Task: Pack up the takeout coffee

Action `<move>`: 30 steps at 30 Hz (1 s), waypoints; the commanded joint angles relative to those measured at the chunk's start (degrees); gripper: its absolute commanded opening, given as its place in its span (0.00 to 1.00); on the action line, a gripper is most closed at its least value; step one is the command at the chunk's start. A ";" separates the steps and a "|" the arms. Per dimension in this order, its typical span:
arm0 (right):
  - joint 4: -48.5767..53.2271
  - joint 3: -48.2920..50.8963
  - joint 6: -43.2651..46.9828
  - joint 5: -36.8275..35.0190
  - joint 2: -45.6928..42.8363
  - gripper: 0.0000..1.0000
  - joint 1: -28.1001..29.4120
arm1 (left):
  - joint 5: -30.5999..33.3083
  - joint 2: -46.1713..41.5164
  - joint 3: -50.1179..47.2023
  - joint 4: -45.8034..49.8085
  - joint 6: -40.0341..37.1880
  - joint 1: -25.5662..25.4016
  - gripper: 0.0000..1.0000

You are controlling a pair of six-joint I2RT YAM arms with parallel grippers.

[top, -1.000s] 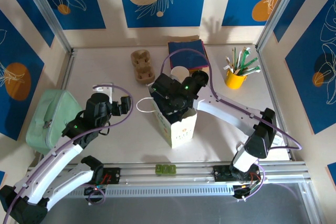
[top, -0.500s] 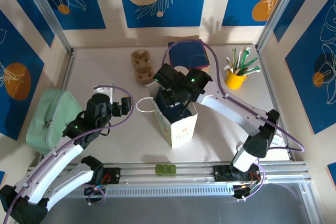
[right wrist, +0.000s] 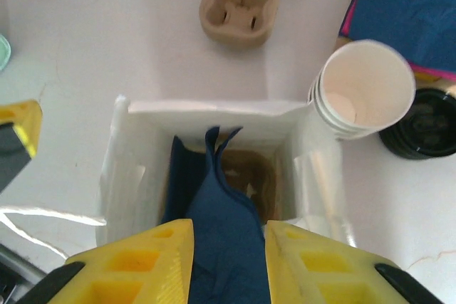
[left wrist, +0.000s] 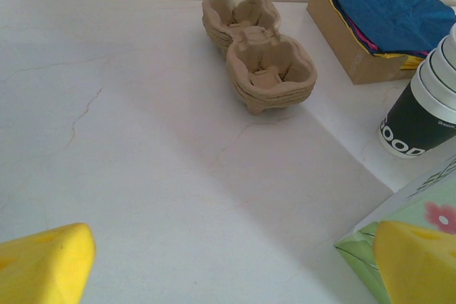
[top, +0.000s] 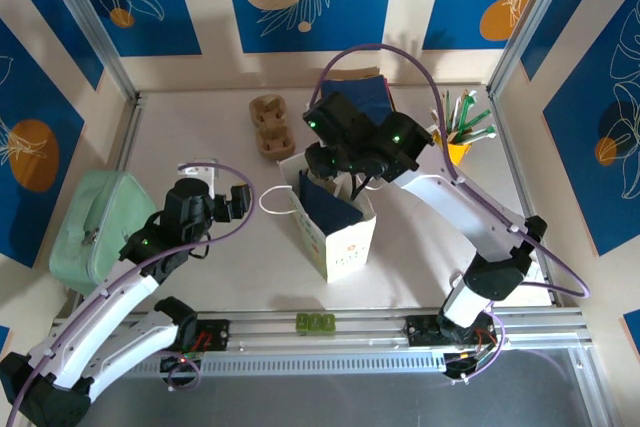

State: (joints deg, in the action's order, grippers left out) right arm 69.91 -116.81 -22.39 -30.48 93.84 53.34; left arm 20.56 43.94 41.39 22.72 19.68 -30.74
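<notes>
Hovering over bag (right wrist: pixel 206 108) with right fingers (right wrist: pixel 228 229) part open above napkin (right wrist: pixel 221 197), empty; idling with left fingers (left wrist: pixel 228 247) wide, empty. Eyeing upright cups (right wrist: pixel 363 87) between one and two o'clock, right-arm side.

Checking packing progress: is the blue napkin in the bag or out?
In: the blue napkin reaches down inside the open-topped paper bag, its top free below the right pincer's fingers.

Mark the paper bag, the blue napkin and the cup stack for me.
paper bag (right wrist: pixel 206 109), right wrist view, far rim
blue napkin (right wrist: pixel 222 218), right wrist view, folded middle
cup stack (right wrist: pixel 367 87), right wrist view, inside top cup
</notes>
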 commanded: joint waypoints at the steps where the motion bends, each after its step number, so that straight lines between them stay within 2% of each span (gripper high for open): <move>1: -0.62 -3.55 3.51 -2.09 -0.61 0.37 -1.69 | -0.29 -0.34 0.80 -0.91 0.69 0.63 0.99; 5: -1.83 -5.47 5.80 -2.21 -0.35 0.41 -4.21 | -0.22 -0.27 0.95 -0.79 0.71 0.61 0.99; 16: -8.29 -4.65 9.13 0.62 -0.12 0.44 -14.63 | 0.42 0.70 1.24 -1.14 0.36 0.61 1.00; 22: -12.60 -3.88 8.52 4.72 1.93 0.50 -22.16 | 0.69 1.56 1.84 -1.14 0.27 0.60 0.99; 30: -17.23 -4.72 8.63 8.46 7.50 0.52 -29.89 | 2.05 1.63 2.12 -1.44 0.00 0.66 0.99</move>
State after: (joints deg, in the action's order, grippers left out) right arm 55.72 -121.08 -14.31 -25.26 99.39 25.28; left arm 21.21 45.60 41.76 22.65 19.66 -30.74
